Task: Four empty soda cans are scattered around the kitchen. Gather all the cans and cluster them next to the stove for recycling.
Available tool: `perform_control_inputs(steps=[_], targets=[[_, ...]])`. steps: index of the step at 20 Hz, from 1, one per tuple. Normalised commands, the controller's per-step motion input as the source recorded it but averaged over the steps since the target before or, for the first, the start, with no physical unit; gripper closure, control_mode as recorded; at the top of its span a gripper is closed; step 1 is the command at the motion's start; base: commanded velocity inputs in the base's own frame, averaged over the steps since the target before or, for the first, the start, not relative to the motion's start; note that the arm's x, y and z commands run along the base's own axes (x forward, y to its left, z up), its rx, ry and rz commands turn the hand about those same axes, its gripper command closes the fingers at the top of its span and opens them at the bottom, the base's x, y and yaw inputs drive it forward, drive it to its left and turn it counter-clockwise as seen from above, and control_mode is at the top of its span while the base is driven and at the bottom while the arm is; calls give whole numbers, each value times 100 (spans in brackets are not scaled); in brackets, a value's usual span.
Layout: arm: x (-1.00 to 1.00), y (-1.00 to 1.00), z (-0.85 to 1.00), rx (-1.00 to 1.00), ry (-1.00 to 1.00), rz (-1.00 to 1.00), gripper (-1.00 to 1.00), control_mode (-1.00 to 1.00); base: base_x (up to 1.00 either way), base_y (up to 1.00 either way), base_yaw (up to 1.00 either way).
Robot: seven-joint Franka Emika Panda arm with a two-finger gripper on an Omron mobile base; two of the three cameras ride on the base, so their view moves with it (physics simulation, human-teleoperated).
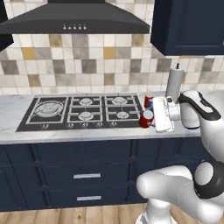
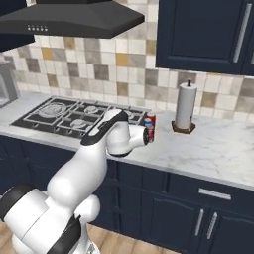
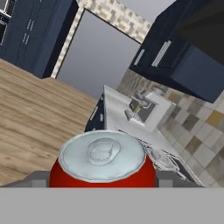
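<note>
The claw (image 1: 151,119) sits at the right edge of the stove (image 1: 83,111), just above the counter (image 1: 52,133), with its jaws closed on the sides of a red can (image 3: 103,162). The can sits directly between the fingertips; judging by the hand view, its long axis runs across the claw's own line, silver top pointing up in that view. The left base view shows the held can (image 1: 146,118) tipped sideways toward the stove, with more cans (image 1: 148,102) just behind it, also right of the stove. The right base view shows a paper towel roll (image 2: 185,106) farther right of the stove. The coming move appears to be setting the can down beside those behind it.
</note>
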Motion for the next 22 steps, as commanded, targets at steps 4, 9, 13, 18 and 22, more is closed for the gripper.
perform_control_inputs(steps=[4,9,13,18,22], targets=[[0,0,0,0,0,0,100,100,24,-61,14],[0,0,0,0,0,0,100,100,59,-26,4],[0,0,0,0,0,0,100,100,68,0,-1],[0,0,0,0,0,0,100,100,46,0,-5],[0,0,0,0,0,0,100,100,21,0,-15]])
